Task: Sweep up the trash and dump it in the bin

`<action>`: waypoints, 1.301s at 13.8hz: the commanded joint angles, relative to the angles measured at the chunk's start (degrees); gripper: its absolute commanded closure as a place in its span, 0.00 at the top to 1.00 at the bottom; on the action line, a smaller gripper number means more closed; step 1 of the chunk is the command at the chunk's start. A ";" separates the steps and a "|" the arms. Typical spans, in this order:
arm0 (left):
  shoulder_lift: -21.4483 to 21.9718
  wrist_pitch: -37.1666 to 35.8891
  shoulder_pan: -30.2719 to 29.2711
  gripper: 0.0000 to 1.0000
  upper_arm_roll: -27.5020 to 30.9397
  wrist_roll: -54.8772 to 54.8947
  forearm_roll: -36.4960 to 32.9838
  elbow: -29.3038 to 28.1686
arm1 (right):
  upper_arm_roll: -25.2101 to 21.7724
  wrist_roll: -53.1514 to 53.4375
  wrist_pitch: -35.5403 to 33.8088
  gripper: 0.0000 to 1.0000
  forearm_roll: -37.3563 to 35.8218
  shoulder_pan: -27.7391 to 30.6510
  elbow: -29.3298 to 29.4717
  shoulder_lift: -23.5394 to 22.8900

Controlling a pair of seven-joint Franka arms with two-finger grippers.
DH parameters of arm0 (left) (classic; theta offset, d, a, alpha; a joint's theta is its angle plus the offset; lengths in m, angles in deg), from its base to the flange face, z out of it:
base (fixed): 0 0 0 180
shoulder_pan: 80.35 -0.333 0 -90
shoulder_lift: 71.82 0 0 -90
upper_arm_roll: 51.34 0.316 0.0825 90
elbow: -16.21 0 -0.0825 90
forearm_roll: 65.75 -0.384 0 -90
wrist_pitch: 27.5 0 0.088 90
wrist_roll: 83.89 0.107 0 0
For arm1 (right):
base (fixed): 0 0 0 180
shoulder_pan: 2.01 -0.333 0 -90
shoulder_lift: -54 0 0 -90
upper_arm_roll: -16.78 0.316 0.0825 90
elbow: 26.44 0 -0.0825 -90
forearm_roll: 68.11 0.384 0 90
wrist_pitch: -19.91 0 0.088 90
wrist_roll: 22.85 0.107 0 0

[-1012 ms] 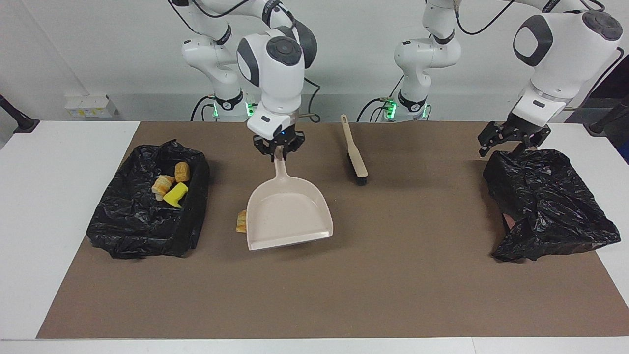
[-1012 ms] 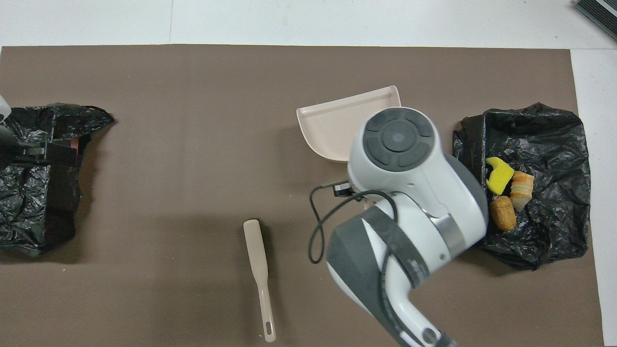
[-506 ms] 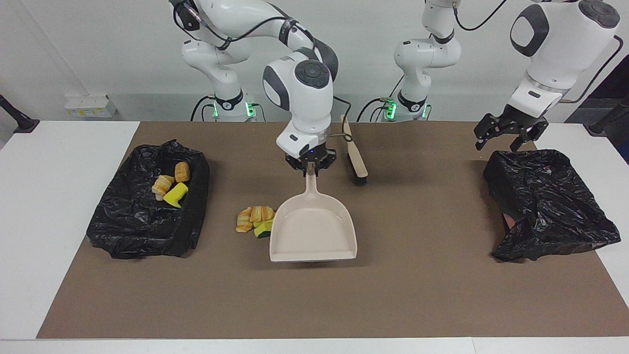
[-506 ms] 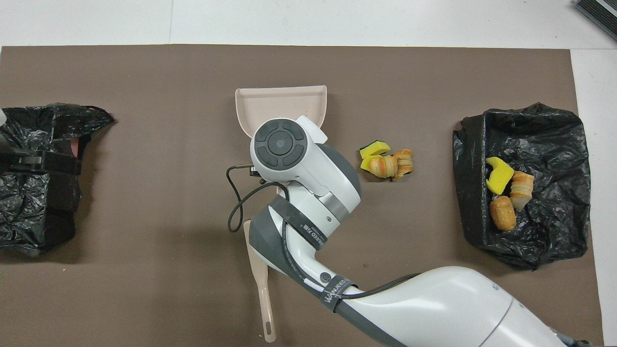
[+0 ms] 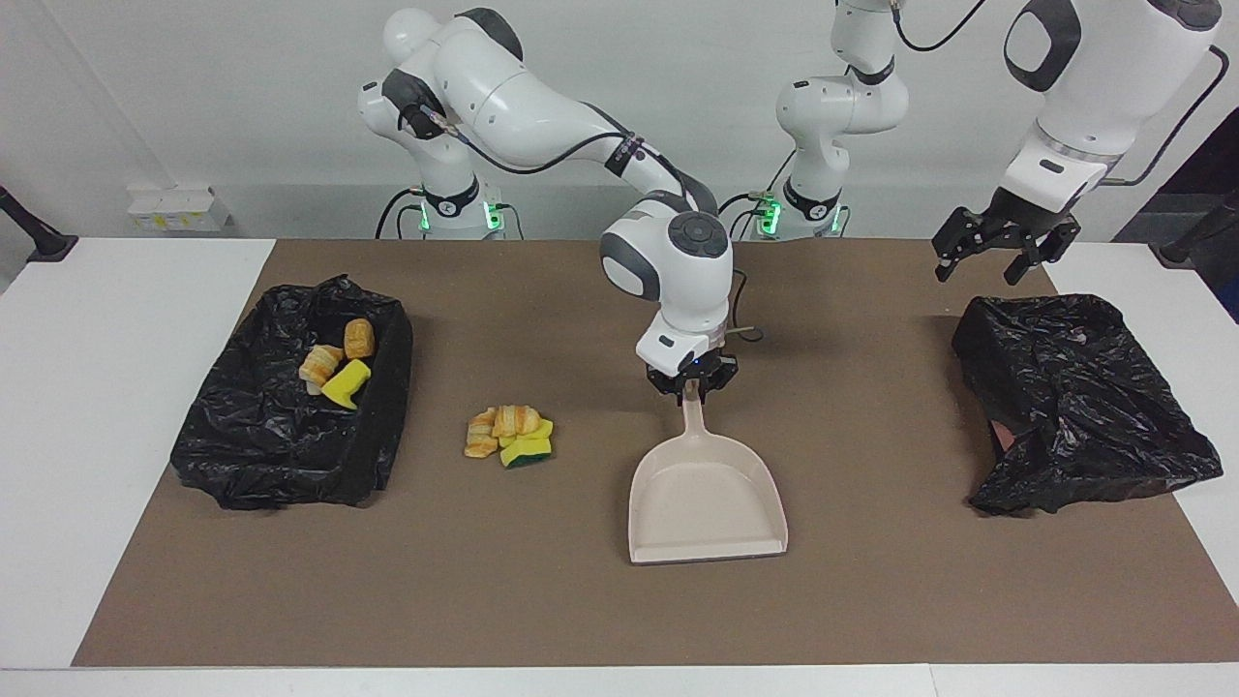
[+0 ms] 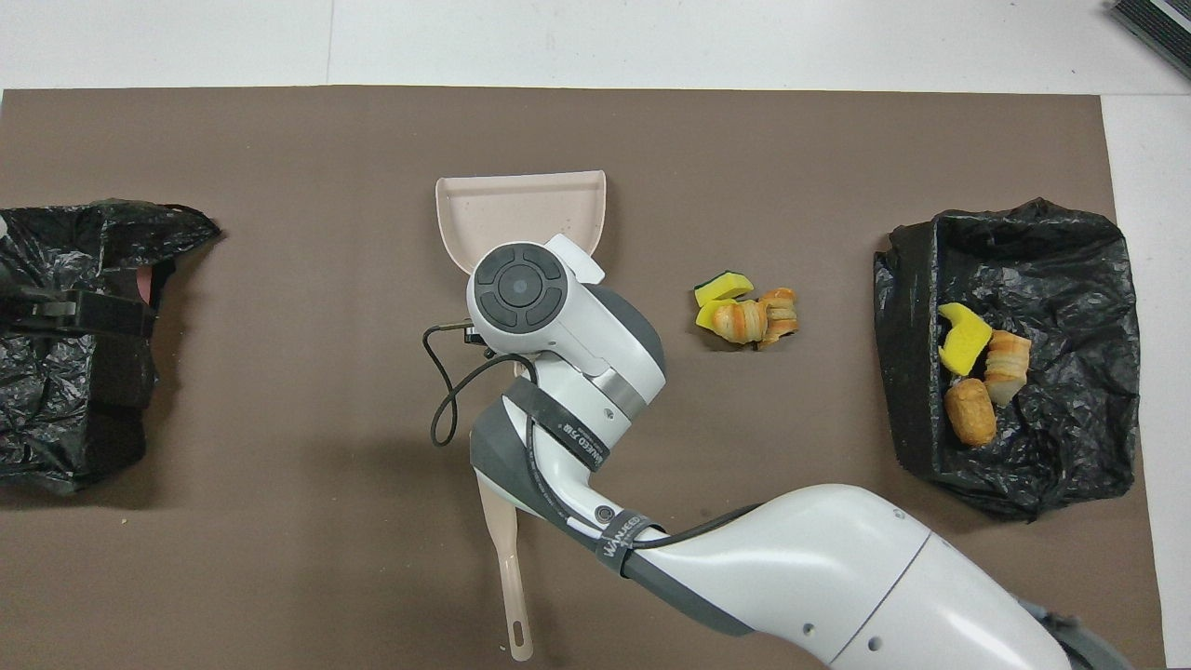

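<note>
A loose pile of trash, striped bread-like lumps and a green-backed yellow sponge, lies on the brown mat. More trash sits inside the black-lined bin at the right arm's end. The beige dustpan rests flat mid-mat, beside the pile toward the left arm's end. My right gripper is opening at the top of its handle. My left gripper hangs open in the air above the mat, close to the black bag.
A second crumpled black bag lies at the left arm's end. The beige brush lies near the robots; the right arm covers its bristle end. The brown mat has bare room along its edge farthest from the robots.
The right arm carried the dustpan away from the bin toward the left arm's end, uncovering the trash pile. The left gripper stayed above the black bag.
</note>
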 commanded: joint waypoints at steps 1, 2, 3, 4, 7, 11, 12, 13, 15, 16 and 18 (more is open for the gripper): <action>0.86 -1.77 1.15 1.00 -0.23 -0.80 -0.91 -0.38 | 5.60 -2.25 -1.99 1.00 -0.68 4.30 -2.56 4.86; 0.86 -2.30 1.06 1.00 -1.11 -0.71 -0.91 -0.29 | 6.14 -2.34 -3.49 1.00 0.71 4.66 -5.37 8.46; 0.86 -2.39 1.15 1.00 -1.29 -0.53 -1.00 -0.03 | 6.14 -2.78 -4.55 1.00 3.94 4.75 -8.79 12.50; 0.86 -2.39 1.15 1.00 -1.81 -0.53 -1.00 -0.11 | 6.06 -3.04 -4.82 1.00 7.28 5.10 -13.09 16.89; 0.07 -0.55 1.93 1.00 -3.22 -1.41 -1.00 -0.38 | 6.40 -3.66 -3.78 1.00 11.88 4.49 -23.56 24.91; -4.23 6.81 7.90 1.00 -3.40 -9.65 -1.00 -0.46 | 9.57 -8.30 -0.80 1.00 16.61 4.40 -34.55 32.21; -5.63 8.75 10.01 1.00 -3.40 -12.46 -1.00 -0.46 | 9.74 -9.62 0.96 1.00 17.33 3.79 -35.62 31.71; -7.21 11.03 11.59 1.00 -3.40 -14.83 -1.00 -0.46 | 9.83 -9.55 2.89 1.00 17.34 2.74 -36.85 30.66; -9.94 13.94 14.32 1.00 -3.40 -17.75 -1.09 -0.46 | 9.92 -9.37 8.34 1.00 17.34 1.94 -41.06 30.56; -10.83 15.35 14.86 1.00 -3.40 -18.37 -1.09 -0.46 | 10.18 -9.37 9.66 1.00 17.34 1.33 -42.21 30.47; -14.68 17.63 18.44 1.00 -3.31 -20.91 -1.53 -0.29 | 10.27 -9.55 10.29 1.00 17.25 0.54 -42.93 30.29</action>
